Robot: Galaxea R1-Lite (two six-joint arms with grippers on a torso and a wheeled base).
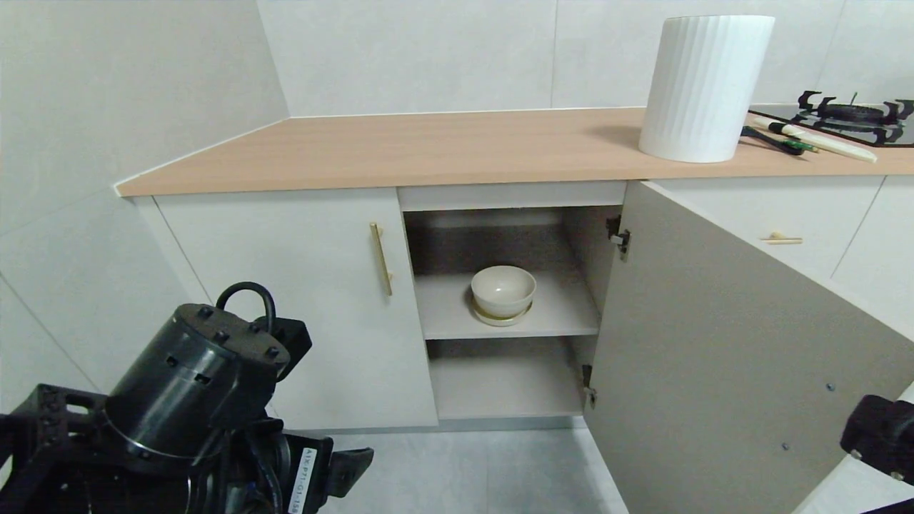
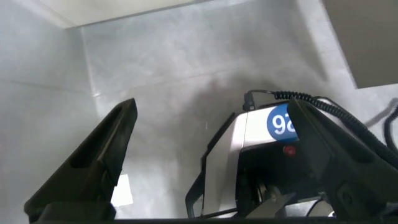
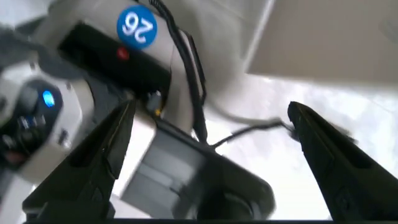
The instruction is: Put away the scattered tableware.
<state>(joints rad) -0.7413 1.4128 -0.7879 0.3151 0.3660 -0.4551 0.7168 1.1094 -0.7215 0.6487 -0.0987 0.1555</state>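
Head view has the bowl (image 1: 503, 289) nested on a small plate (image 1: 500, 320) on the cabinet shelf (image 1: 564, 314), well ahead of both tools. Both the left tool (image 2: 211, 109) and the right tool (image 3: 211, 111) gape wide, empty. The bowl is likely glazed ceramic: rigid, slick, breakable, moderately heavy. Pinch the rim, one finger inside, one outside.

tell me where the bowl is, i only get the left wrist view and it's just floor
Observer: The bowl sits on a plate on the upper shelf inside the cabinet.
Operator: is the cabinet door open
Observer: Yes, the door stands wide open, hinged on the cabinet's right side.
Operator: anything on the counter
Observer: A white ribbed canister stands on the counter, with utensils lying beside it near the stove.
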